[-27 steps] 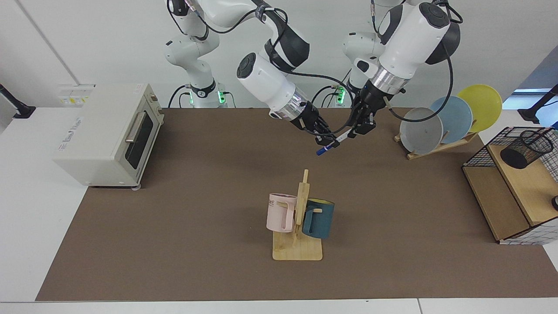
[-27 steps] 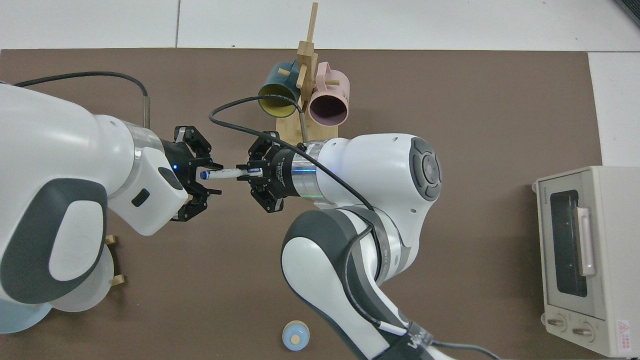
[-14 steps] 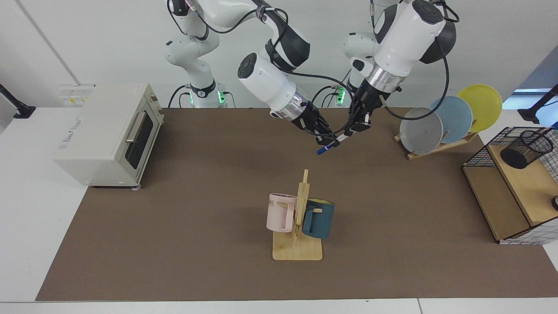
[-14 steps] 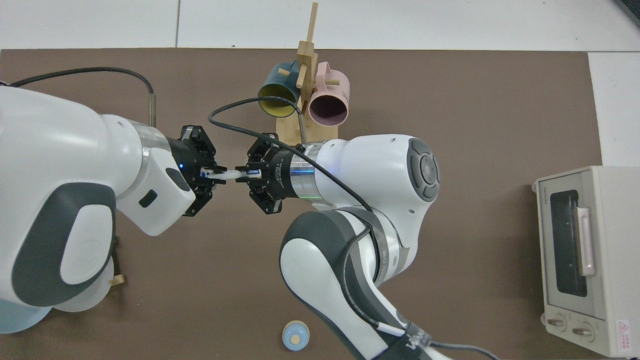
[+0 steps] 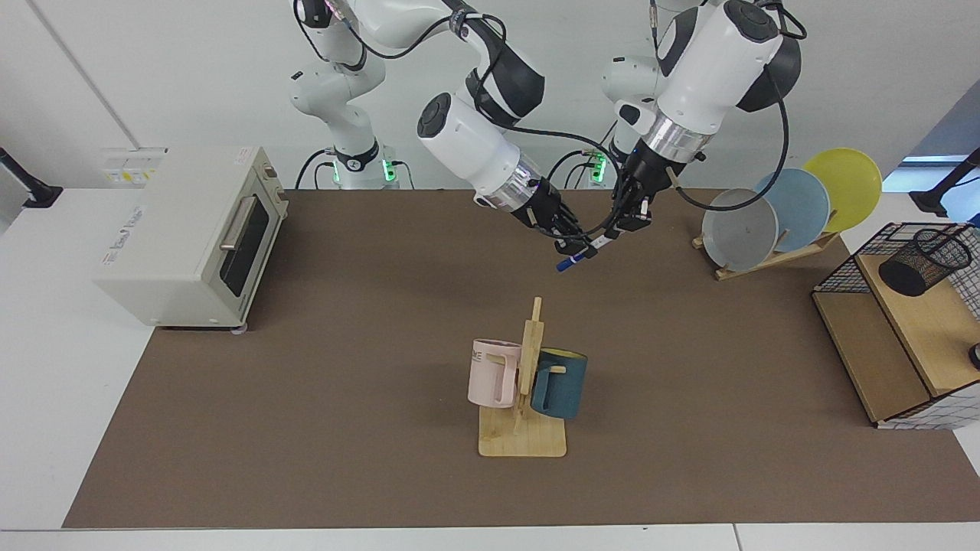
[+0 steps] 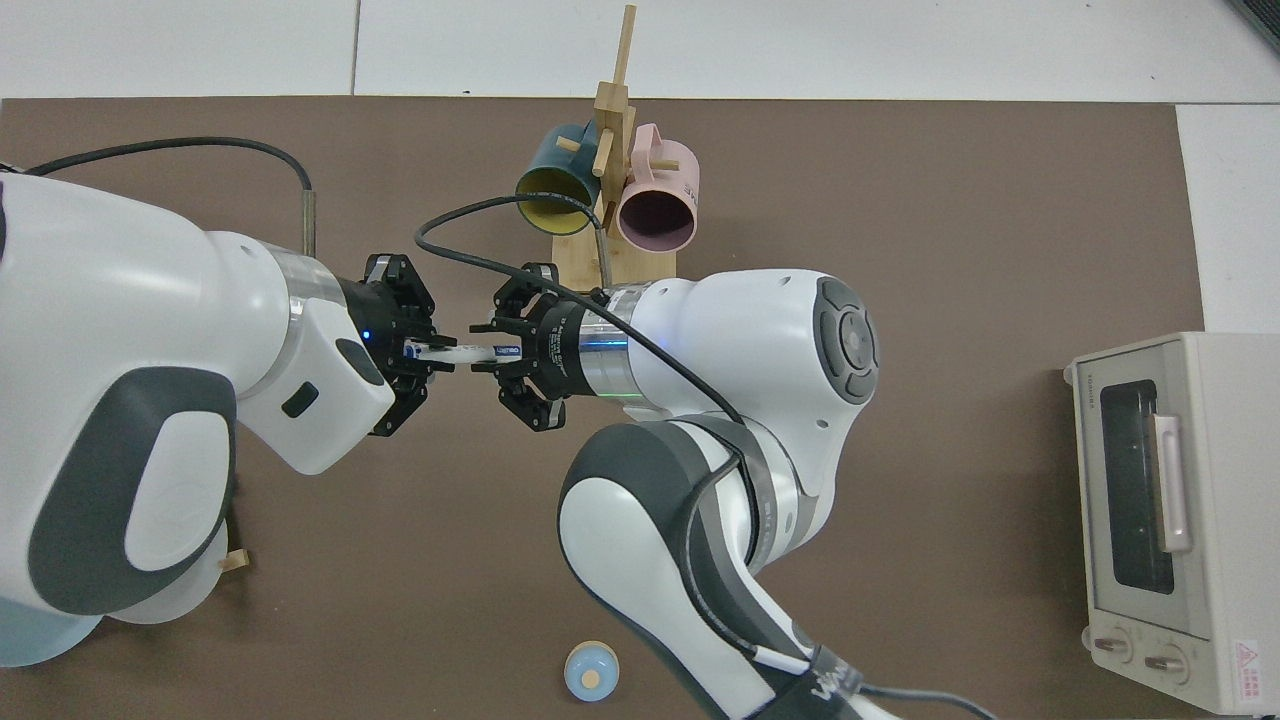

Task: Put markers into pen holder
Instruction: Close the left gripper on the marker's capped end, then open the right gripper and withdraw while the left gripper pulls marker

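Facing view. The slim white-barrelled marker with a blue cap (image 5: 589,248) hung in the air over the back of the brown table mat (image 5: 344,398), slanted, cap end lowest. The right gripper (image 5: 574,243) had been clamped on it near the cap. The left gripper (image 5: 617,233) met the upper end. A second earlier its fingers stood spread around that end; half a second ago they had closed, and they were pinched on it now. So both grippers were at one marker: a hand-over from right to left, judged mid-way, with the right now letting go.

The small black wire-mesh pen holder (image 5: 923,263) sat on the upper wooden shelf of the black wire-grid rack (image 5: 841,277) at the table's edge on the left arm's side, well apart from the marker. Between them stood the tilted plates in a wooden rack (image 5: 773,216). A carry there would likely need height to pass the plates and the rack's wire rim.

Top view. The marker (image 6: 462,350) bridged a short gap between the left gripper (image 6: 424,352) and the right gripper (image 6: 496,352). The wooden mug stand with teal and pink mugs (image 6: 606,110) lay near the right wrist, its cable looping just beside it. Open mat lay behind both arms. The pen holder was out of frame.
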Robot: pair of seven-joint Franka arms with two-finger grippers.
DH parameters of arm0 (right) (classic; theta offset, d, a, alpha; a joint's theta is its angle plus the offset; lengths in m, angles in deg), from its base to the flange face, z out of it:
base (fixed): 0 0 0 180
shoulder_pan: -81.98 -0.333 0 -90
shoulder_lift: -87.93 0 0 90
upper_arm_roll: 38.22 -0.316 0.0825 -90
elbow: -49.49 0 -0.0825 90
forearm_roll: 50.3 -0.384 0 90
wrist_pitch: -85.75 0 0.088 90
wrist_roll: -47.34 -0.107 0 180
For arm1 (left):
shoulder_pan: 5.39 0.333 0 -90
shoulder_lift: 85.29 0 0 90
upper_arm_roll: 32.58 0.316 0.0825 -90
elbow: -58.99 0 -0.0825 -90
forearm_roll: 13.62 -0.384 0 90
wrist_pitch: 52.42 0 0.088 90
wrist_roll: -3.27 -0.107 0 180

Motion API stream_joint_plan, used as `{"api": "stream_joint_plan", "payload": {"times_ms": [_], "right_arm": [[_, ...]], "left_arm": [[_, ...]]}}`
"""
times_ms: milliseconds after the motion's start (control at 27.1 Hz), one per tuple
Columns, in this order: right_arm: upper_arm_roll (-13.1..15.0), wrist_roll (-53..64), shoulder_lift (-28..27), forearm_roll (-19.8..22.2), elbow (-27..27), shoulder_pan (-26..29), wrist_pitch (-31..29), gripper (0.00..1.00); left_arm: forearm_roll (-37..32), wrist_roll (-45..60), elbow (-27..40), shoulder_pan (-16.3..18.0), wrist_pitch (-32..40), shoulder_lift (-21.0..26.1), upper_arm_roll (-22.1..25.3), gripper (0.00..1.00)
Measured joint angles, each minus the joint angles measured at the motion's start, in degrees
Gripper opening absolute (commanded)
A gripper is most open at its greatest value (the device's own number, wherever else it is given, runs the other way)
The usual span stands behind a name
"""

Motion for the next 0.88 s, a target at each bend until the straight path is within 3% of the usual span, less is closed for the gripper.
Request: {"api": "stream_joint_plan", "payload": {"times_ms": [479,737,811,848,885], "right_arm": [[0.2,0.2,0.1,1.3,0.2,0.1,0.4,1.0],[0.4,0.2,1.8,11.6,0.2,0.2,7.4,1.0],[0.4,0.9,2.7,16.6,0.2,0.3,10.6,1.0],[0.4,2.5,3.7,21.3,0.2,0.2,14.0,1.0],[0.4,3.1,4.1,22.7,0.2,0.2,15.0,1.0]], "left_arm": [[-3.8,0.0,0.1,0.1,2.0,0.0,0.6,0.0],[-9.0,0.0,0.1,0.2,2.8,0.0,4.6,0.0],[-11.9,0.0,0.1,0.2,3.2,0.0,6.6,0.0],[-13.2,0.0,0.1,0.2,3.4,0.0,7.4,0.0],[-16.0,0.0,0.1,0.3,3.8,0.0,9.2,0.0]]}}
